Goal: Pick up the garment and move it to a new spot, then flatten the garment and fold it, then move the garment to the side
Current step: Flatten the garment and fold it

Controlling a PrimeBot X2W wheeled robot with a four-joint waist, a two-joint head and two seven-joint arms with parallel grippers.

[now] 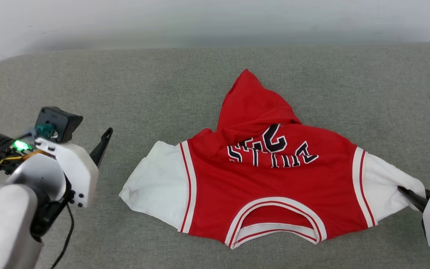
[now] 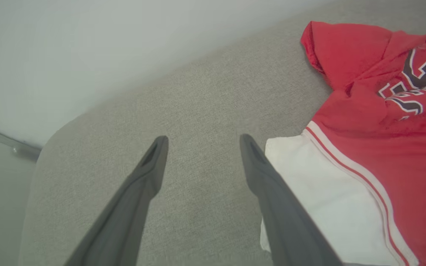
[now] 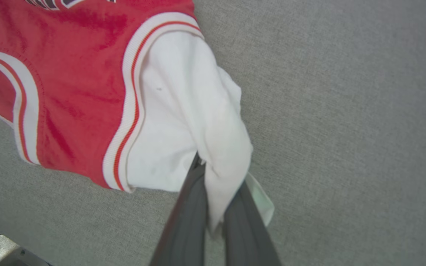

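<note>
The red garment lies on the grey cushion with its neckline toward me and its lettering upside down; its far part is bunched into a peak. Both white sleeves spread sideways. My right gripper is shut on the end of the right white sleeve, which is pulled taut; in the head view that gripper sits at the right edge. My left gripper stands open above bare cushion, just left of the left white sleeve, its right finger close to the sleeve's corner. In the head view one dark left finger points up.
The grey fabric cushion spreads wide around the garment, with a rounded corner at the far left. A pale wall runs behind it. A black cable hangs from my left arm.
</note>
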